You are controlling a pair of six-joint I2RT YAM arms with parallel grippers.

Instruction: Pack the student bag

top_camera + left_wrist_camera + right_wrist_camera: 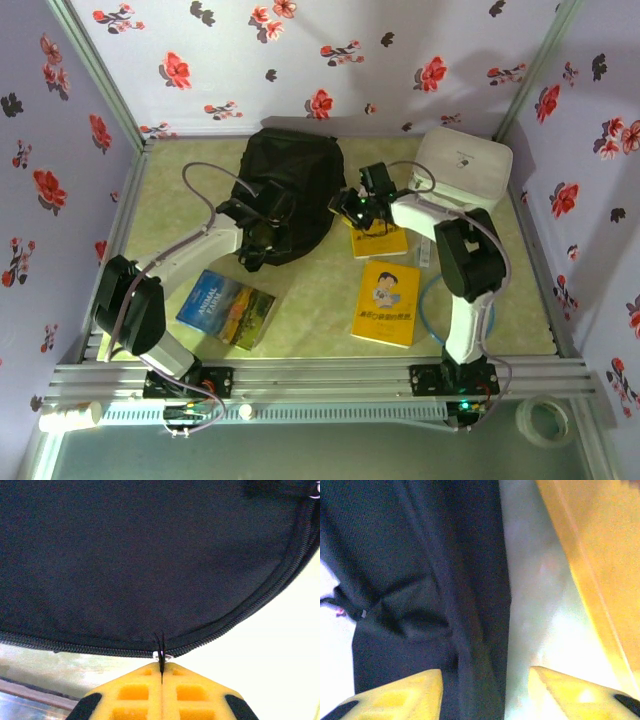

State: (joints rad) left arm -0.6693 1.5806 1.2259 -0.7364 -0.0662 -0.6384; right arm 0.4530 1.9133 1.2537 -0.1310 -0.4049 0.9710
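The student bag [290, 180], a large black fabric backpack, lies at the back middle of the table. My left gripper [263, 213] rests on its near-left part. In the left wrist view, my left gripper [161, 666] is shut on the thin black zipper pull [160, 647] at the bag's curved zipper line [240, 617]. My right gripper [360, 206] is at the bag's right edge. In the right wrist view it [485, 692] is open, its yellow fingertips [405, 695] apart, with a fold of the bag's black fabric [435, 580] between them, unclamped.
A white zip case [462, 165] stands at the back right. One yellow book [380, 241] lies just beside my right gripper, and a second yellow book [388, 302] sits nearer. A blue book [225, 308] lies front left. Floral walls enclose the table.
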